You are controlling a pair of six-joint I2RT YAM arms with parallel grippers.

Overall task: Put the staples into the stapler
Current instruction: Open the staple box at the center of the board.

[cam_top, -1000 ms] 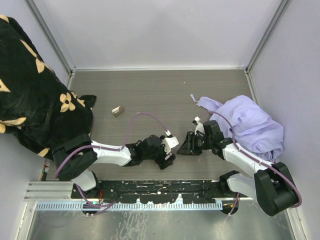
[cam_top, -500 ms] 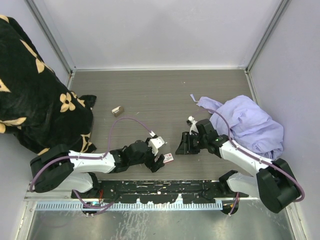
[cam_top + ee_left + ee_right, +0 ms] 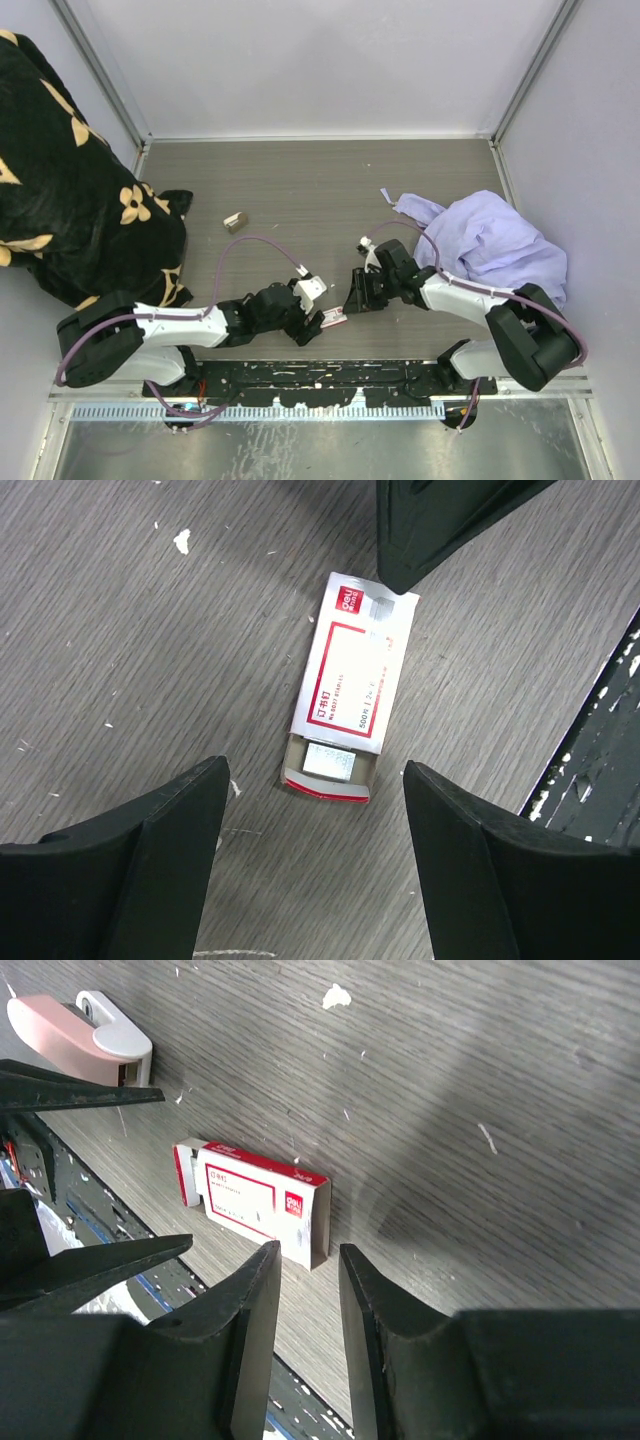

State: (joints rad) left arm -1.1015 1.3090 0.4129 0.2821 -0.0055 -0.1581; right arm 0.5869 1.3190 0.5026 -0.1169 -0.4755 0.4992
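staples (image 3: 342, 708) flat on table (image 3: 150, 630), just beside left hand (image 3: 315, 775)

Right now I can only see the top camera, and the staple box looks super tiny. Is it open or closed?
Observer: Partly open. The left wrist view shows the box of staples with its tray poking out of the sleeve and silvery staples showing in it.
Operator: Is the left arm grabbing it?
Observer: No. The left fingers stand wide on either side of the tray end, clear of the box.
Operator: What about the right arm?
Observer: The right wrist view shows the right fingers at the end opposite the tray. There is only a narrow gap between them, and they are gripping nothing.
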